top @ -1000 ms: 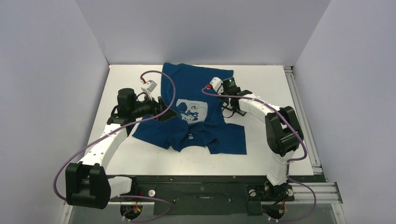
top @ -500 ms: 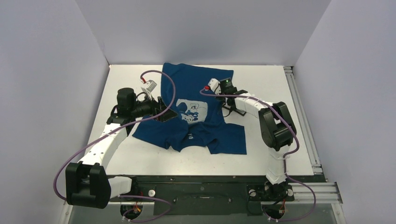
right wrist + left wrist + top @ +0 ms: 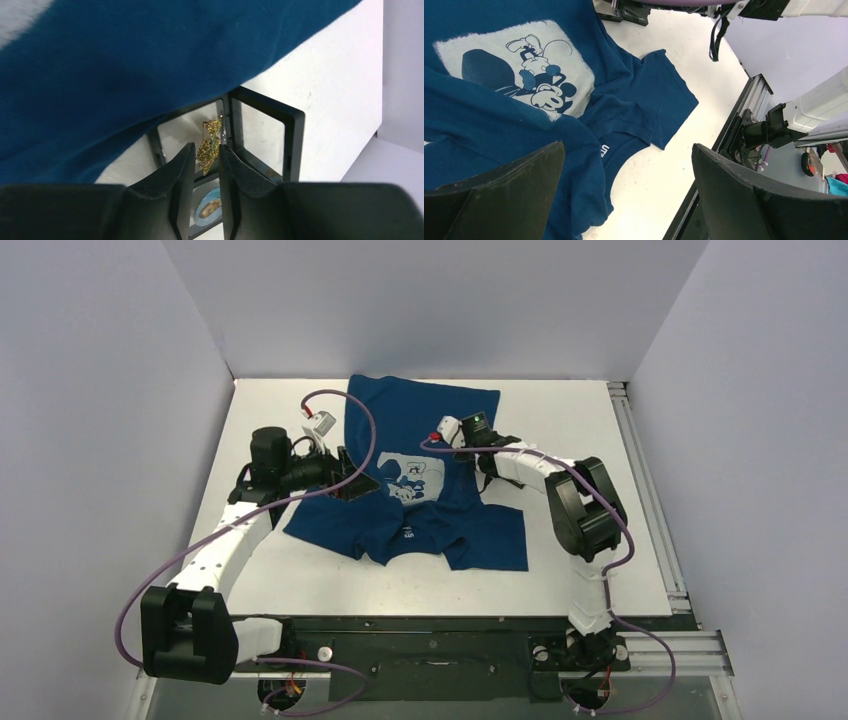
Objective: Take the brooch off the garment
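Note:
The garment (image 3: pixel 405 420), a dark blue T-shirt with a pale mouse print (image 3: pixel 412 478), lies rumpled on the white table. It also shows in the left wrist view (image 3: pixel 499 125) and in the right wrist view (image 3: pixel 150 60). My right gripper (image 3: pixel 207 160) is shut on a gold glittery brooch (image 3: pixel 209 147), held clear of the cloth above an open black display case (image 3: pixel 292 135). In the top view the right gripper (image 3: pixel 483 465) is at the shirt's right edge. My left gripper (image 3: pixel 358 483) is open and empty over the shirt's left side, its jaws wide apart (image 3: pixel 627 147).
The black case (image 3: pixel 497 478) lies on the table just right of the shirt. A small round picture (image 3: pixel 207 207) lies in the case's lower half. A metal rail (image 3: pixel 640 470) runs along the table's right edge. Grey walls close in three sides.
My right wrist and elbow have swung left, towards the shirt's edge. The left arm and the shirt have not moved.

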Available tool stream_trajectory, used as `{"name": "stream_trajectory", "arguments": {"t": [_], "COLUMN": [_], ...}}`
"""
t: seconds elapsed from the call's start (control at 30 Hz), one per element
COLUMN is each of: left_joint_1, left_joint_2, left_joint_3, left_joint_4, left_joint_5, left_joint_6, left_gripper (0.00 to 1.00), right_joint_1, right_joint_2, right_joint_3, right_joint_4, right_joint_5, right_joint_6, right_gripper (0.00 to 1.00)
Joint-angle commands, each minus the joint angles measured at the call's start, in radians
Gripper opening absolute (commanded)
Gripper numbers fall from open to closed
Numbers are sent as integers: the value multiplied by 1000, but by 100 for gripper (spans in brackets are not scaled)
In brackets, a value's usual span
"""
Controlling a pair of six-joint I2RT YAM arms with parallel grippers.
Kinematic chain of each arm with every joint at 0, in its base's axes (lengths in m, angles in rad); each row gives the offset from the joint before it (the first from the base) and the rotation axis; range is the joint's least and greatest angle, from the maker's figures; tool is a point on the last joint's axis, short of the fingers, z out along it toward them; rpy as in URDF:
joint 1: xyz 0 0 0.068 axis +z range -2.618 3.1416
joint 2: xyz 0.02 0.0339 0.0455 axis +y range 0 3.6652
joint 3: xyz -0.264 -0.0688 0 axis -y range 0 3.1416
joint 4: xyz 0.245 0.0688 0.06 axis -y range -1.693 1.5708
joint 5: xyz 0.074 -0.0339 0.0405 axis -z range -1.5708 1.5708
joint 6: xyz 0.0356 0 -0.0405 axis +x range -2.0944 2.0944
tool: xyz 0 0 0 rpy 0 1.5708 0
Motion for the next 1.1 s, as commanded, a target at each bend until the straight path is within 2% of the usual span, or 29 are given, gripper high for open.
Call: {"name": "stream_trajectory", "arguments": {"t": [0.0,0.17,0.23,0.3,0.4,0.5,0.57,0.63,0.7,0.8,0.93,1.07], "left_joint_1": [8,16,22,34,58,109,158,176,179,175,136,52], "left_joint_2": [5,4,7,15,47,89,132,182,232,298,396,484], "left_joint_3": [49,67,92,122,174,240,281,324,355,377,381,363], "left_joint_4": [1,-54,-117,-196,-371,-490,-571,-634,-675,-680,-626,-553], "left_joint_5": [11,-4,-40,-107,-193,-241,-252,-288,-339,-398,-489,-599], "left_joint_6": [25,95,169,277,534,696,829,902,949,985,1002,1003], "left_gripper": [96,96,96,96,96,96,96,98,97,90,80,75], "right_joint_1": [31,38,37,32,13,4,-3,-9,-14,-16,-18,-8], "right_joint_2": [-20,-47,-79,-124,-209,-278,-326,-369,-403,-432,-414,-368], "right_joint_3": [25,32,33,32,28,2,-21,-46,-73,-121,-189,-218], "right_joint_4": [-8,-42,-59,-86,-150,-213,-266,-322,-376,-432,-441,-429], "right_joint_5": [-13,-47,-72,-110,-203,-278,-319,-361,-385,-386,-379,-366], "right_joint_6": [15,51,77,108,149,172,175,169,150,111,78,61], "right_gripper": [23,35,39,43,49,57,58,58,58,58,58,56]}}
